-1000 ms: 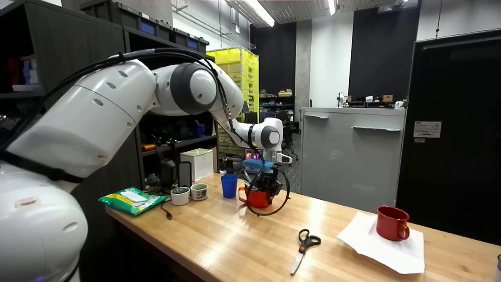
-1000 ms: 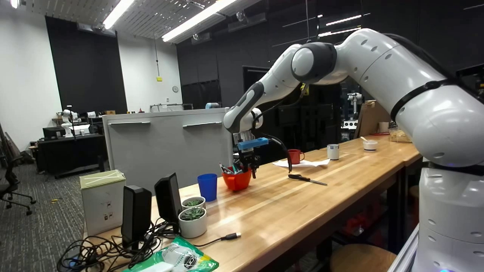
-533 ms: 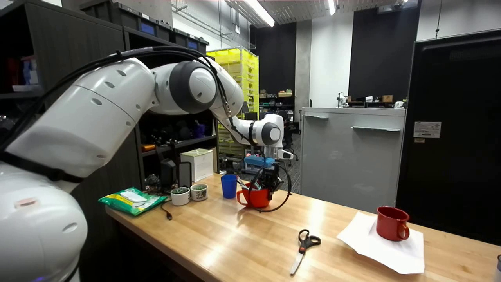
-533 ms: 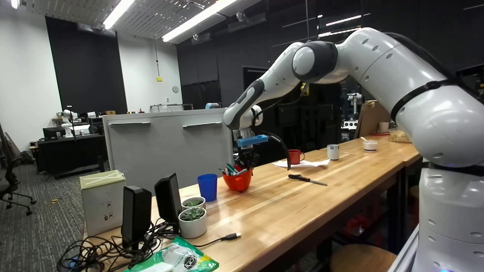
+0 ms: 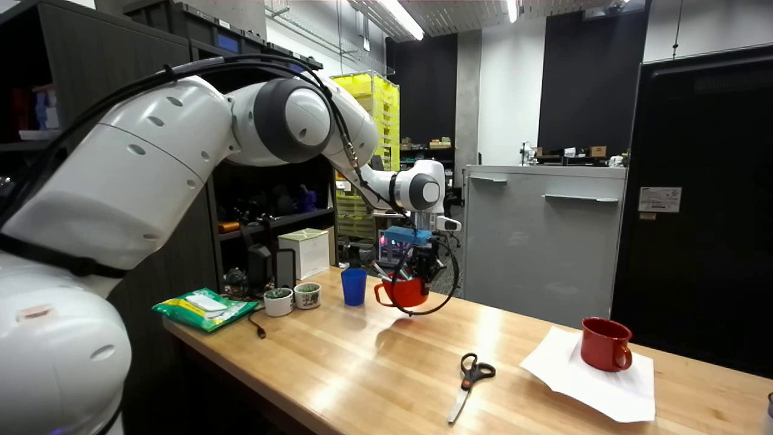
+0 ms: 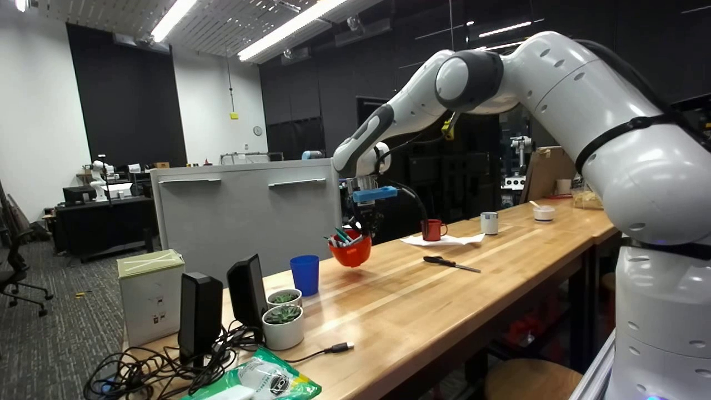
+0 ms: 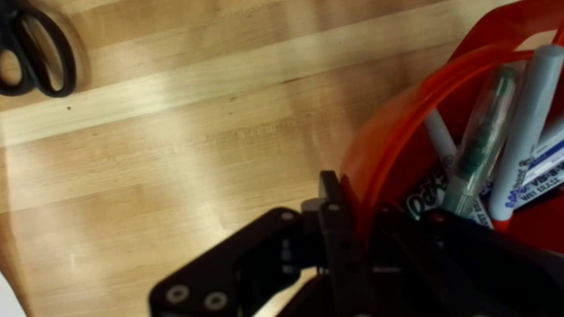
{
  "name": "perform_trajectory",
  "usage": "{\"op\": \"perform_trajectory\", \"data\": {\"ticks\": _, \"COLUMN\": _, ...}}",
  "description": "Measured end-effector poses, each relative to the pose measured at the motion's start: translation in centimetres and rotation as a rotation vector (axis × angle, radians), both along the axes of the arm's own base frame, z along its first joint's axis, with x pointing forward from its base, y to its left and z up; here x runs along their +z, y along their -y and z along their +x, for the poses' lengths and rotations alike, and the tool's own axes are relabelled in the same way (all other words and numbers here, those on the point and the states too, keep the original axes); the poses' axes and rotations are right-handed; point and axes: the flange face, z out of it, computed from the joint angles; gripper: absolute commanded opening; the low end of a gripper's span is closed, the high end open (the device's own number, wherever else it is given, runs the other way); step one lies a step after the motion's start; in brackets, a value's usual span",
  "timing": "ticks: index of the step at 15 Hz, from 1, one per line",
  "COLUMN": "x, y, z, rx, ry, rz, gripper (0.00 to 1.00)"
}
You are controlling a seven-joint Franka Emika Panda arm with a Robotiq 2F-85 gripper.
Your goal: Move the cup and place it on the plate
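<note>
cup (image 6: 351, 254): orange-red, bowl-like, aloft | plate (image 5: 607, 389): white, angular, lying well apart

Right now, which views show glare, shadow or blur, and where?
Wrist view: the pincer dark and soft-edged, pale glare on the table, yet some lettering on the pens reads. Both exterior views: ceiling lights blown out white. In an exterior view: a dim patch, shadow or reflection, below the red bowl.

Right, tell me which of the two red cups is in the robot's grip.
The wide, low orange-red cup with markers inside: the fingers pinch its rim. The darker red mug stands ungripped on the white plate.
</note>
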Motion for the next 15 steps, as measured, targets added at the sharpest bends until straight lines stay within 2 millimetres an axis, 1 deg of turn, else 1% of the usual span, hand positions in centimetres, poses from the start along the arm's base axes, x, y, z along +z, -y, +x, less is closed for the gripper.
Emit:
{"op": "perform_trajectory", "data": {"ticks": 4, "x": 3.5, "y": 2.7, "z": -0.7, "rx": -0.034, "ry": 0.041, "rz": -0.003, "gripper": 0.02}}
{"op": "perform_trajectory", "data": {"ticks": 8, "x": 7.3, "y": 6.4, "z": -2.7, "rx": -0.102, "ry": 0.076, "rz": 0.007, "gripper": 0.02}}
{"op": "perform_trajectory", "data": {"ticks": 11, "x": 9.5, "y": 10.2, "z": -5.5, "rx": -0.187, "ry": 0.075, "rz": 0.025, "gripper": 0.02}}
{"op": "perform_trajectory", "data": {"ticks": 15, "x": 11.4, "y": 16.8, "z": -10.3, "rx": -0.334, "ry": 0.066, "rz": 0.026, "gripper": 0.02}}
